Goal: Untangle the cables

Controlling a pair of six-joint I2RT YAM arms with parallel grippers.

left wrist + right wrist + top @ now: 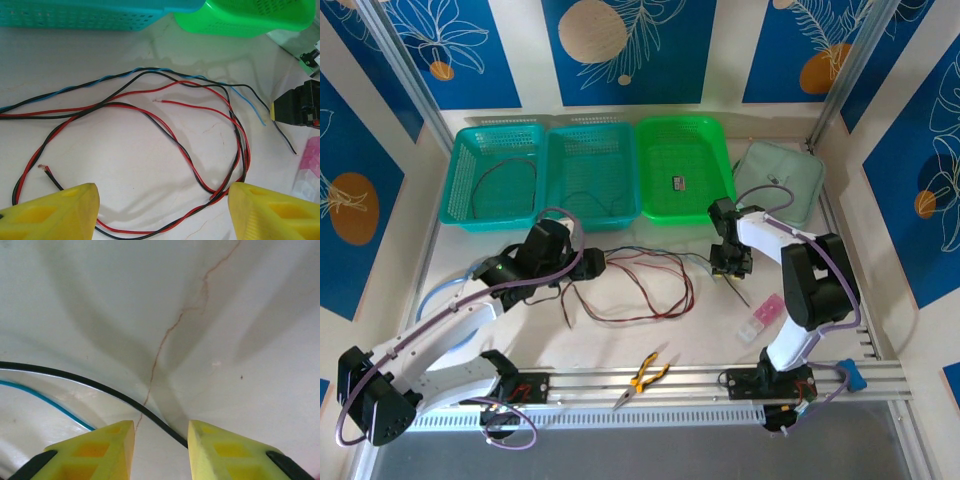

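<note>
From above, the cables (pixel 638 285) lie in loose, overlapping loops on the counter (pixel 700 340). They sit between the left pincer (pixel 592 262) and the right pincer (pixel 730 268), in front of the baskets (pixel 590 170).

From the left wrist, the left pincer is wide open and empty, its fingers (pixel 50 212) on either side of a red-and-black loop. Red, black and blue strands cross several times, and the black and blue twist together on the far side. Holding that loop down lightly would probably help while the other arm pulls.

From the right wrist, the right pincer sits low over the counter, partly open. The black cable (pixel 100 385) runs into the gap but is not yet pinched, and the blue cable (pixel 45 399) lies just beside it. The best move looks like closing on the black alone, then drawing it out slowly along its own line, so the twist unwinds rather than tightens.
</note>
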